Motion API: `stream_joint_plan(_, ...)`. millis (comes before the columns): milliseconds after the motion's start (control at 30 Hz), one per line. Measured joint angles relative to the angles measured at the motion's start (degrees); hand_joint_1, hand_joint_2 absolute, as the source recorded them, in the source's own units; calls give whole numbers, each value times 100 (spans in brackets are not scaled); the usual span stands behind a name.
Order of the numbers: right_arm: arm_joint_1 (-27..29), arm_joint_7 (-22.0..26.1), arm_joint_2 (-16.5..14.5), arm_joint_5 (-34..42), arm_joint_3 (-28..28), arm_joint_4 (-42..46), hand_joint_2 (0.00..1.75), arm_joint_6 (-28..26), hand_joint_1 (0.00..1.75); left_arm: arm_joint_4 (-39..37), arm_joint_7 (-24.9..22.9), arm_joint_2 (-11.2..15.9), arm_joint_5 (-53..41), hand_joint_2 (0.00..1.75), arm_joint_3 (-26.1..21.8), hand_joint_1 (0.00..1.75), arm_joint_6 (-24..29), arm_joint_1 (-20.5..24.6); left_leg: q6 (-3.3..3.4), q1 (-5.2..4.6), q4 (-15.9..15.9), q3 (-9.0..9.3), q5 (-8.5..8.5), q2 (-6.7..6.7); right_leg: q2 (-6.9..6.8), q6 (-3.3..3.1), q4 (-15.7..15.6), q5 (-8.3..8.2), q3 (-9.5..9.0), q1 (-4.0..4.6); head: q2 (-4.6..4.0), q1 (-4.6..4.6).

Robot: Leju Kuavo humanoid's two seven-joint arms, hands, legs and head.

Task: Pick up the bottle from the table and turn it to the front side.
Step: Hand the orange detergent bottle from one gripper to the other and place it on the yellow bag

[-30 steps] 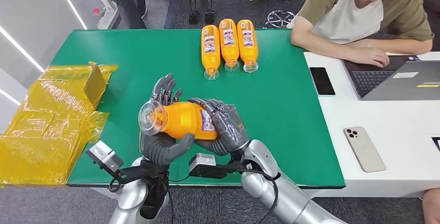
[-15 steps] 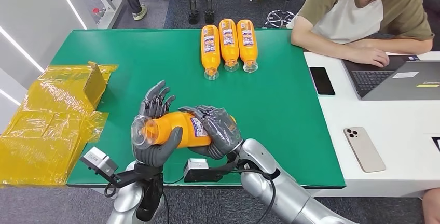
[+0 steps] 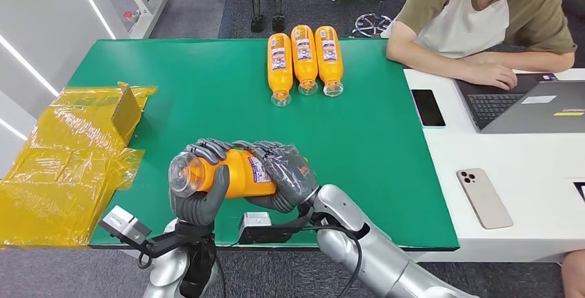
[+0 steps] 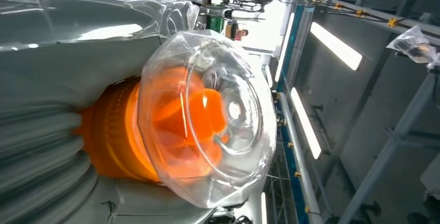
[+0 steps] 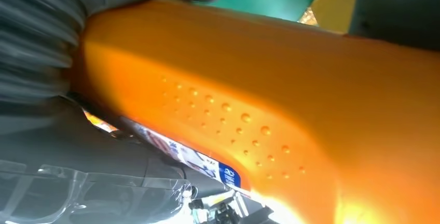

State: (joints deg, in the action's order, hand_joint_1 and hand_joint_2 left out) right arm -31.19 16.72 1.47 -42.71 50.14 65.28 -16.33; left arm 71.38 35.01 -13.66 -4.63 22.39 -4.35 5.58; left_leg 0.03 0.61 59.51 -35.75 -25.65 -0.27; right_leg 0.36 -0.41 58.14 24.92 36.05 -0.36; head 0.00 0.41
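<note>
Nothing here can be read. The held bottle has a white and blue label, its print too small and blurred. The three bottles at the upper middle of the frame carry similar labels, equally illegible.

Green tabletop. Three orange bottles lie side by side at its far edge, caps toward the robot, touching or nearly so. Yellow plastic-wrapped bundle overhangs the left edge. Adjoining white tabletop on the right carries a black phone, a laptop and a light phone.
</note>
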Motion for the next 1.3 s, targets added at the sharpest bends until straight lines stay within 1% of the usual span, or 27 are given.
stream_joint_plan(67, 50, 5, -2, 3, -7, -3, 175, -251, 0, 13, 0, -1, -4, 175, -1, 175, 2, 14, 0, 0, 0, -1, 0, -1, -1, 0, 0, 0, 0, 0, 0, 0)
stream_joint_plan(167, 156, 98, -34, 78, -61, -3, 175, -813, 0, 39, -1, -2, -31, 175, 0, 175, 51, 64, 0, 0, 0, -1, 0, -1, 0, 0, 0, 0, 0, 0, 0, -1)
stream_joint_plan(267, 283, 236, -110, 294, -155, 31, 175, -1307, 0, 69, -41, -2, -134, 175, 0, 175, 298, 141, 0, 0, -1, -1, 0, -1, -1, 0, 0, 0, 0, 0, 0, -1)
stream_joint_plan(300, 342, 299, -142, 408, -197, 68, 175, -1481, 0, 83, -88, -2, -254, 175, -1, 175, 509, 176, 0, 0, -1, -1, 0, -2, -2, 0, 0, 0, 0, 0, 0, 0)
stream_joint_plan(333, 407, 375, -171, 540, -245, 125, 175, -1673, 0, 98, -162, 4, -472, 175, -3, 175, 836, 213, 0, 0, -1, -1, 0, -2, -2, 0, 0, 0, 0, 0, 0, 0)
stream_joint_plan(433, 637, 671, -228, 966, -432, 427, 175, -2138, 0, 133, -491, 58, -1480, 175, -54, 175, 2143, 276, 0, 1, -3, 1, -1, 1, 1, -1, 1, 0, 0, 0, 0, -1)
stream_joint_plan(567, 1006, 953, -279, 1198, -613, 877, 175, -2198, 0, 154, -942, 196, -2925, 175, -185, 175, 3382, 332, -1, 1, -5, 0, -1, -1, -1, -2, 1, 2, 0, 1, 0, 0)
stream_joint_plan(633, 1133, 1019, -304, 1306, -638, 1059, 175, -2186, 0, 142, -1284, 317, -4012, 175, -270, 175, 3944, 371, -2, 1, -7, 1, -1, 2, 5, -3, 2, 2, 1, 1, 0, 0)
stream_joint_plan(700, 1216, 1052, -307, 1470, -636, 1232, 175, -2176, 0, 83, -1638, 488, -5322, 175, -397, 175, 4311, 445, -3, 1, -8, 2, -1, 3, 5, -3, 2, 3, 2, 1, 0, -1)
stream_joint_plan(767, 1278, 1096, -313, 1672, -632, 1399, 175, -2175, 0, -78, -1932, 710, -6266, 175, -520, 175, 4411, 582, -6, 1, -9, 2, 1, 0, 1, -4, 3, 3, 2, 1, 0, -1)
stream_joint_plan(833, 1325, 1150, -322, 1866, -630, 1552, 175, -2178, 0, -349, -2212, 975, -6775, 175, -590, 175, 4416, 770, -9, 2, -10, 2, 4, 2, 2, -5, 5, 2, 2, 1, 0, -1)
stream_joint_plan(967, 1364, 1264, -331, 2161, -630, 1776, 175, -2182, 0, -1037, -2540, 1516, -7396, 175, -677, 175, 4417, 1230, -16, 3, -10, 5, 12, 4, 5, -9, 10, -1, 4, 2, 0, 0)
stream_joint_plan(1067, 1358, 1367, -351, 2348, -630, 1878, 175, -2194, 0, -1794, -2661, 1874, -7660, 175, -684, 175, 4417, 1734, -21, 3, -10, 5, 20, 3, 5, -14, 13, -6, 4, 2, 0, 1)
stream_joint_plan(1167, 1355, 1399, -384, 2403, -630, 1944, 175, -2199, 0, -2413, -2620, 2120, -7650, 175, -683, 175, 4418, 2147, -22, 3, -10, 6, 21, 9, 12, -23, 15, -12, 7, 2, 0, -2)
stream_joint_plan(1300, 1355, 1408, -401, 2411, -630, 1986, 175, -2200, 0, -2876, -2636, 2258, -7700, 175, -681, 175, 4415, 2408, -22, 3, -10, 4, 21, 9, 13, -23, 14, -11, 9, 2, 0, 1)
